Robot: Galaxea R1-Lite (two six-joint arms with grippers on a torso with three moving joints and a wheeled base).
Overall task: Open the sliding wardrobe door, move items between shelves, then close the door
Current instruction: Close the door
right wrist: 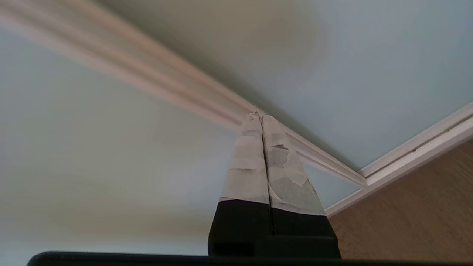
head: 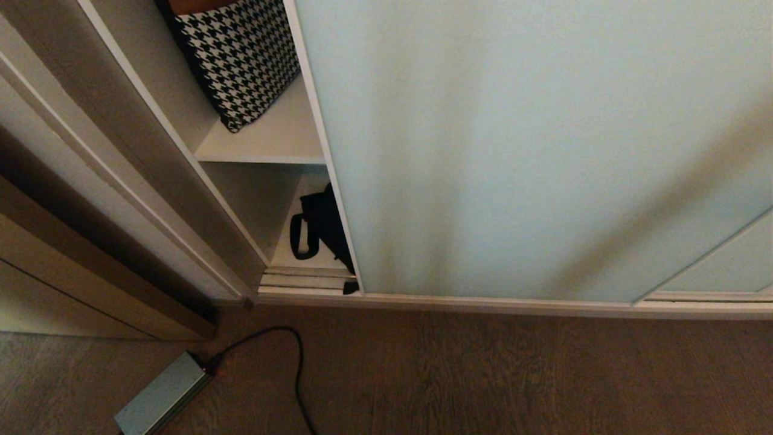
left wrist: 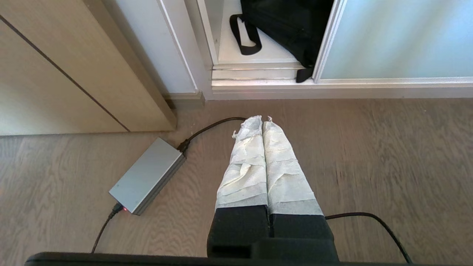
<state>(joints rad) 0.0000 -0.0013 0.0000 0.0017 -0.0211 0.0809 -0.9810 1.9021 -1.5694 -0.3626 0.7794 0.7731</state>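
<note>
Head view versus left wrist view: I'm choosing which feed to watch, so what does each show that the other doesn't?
Only the head view shows the black-and-white houndstooth bag resting on the upper white laminate shelf.

Only the left wrist view shows the left gripper, its tape-wrapped fingers shut, pointing at the brown wood-grain floor.

Both show the partly open pale green frosted glass sliding door, the black strapped bag on the bottom shelf, and the grey metal box with its black cable.

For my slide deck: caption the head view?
Sliding wardrobe door partly open, houndstooth bag on shelf, black bag below.
</note>
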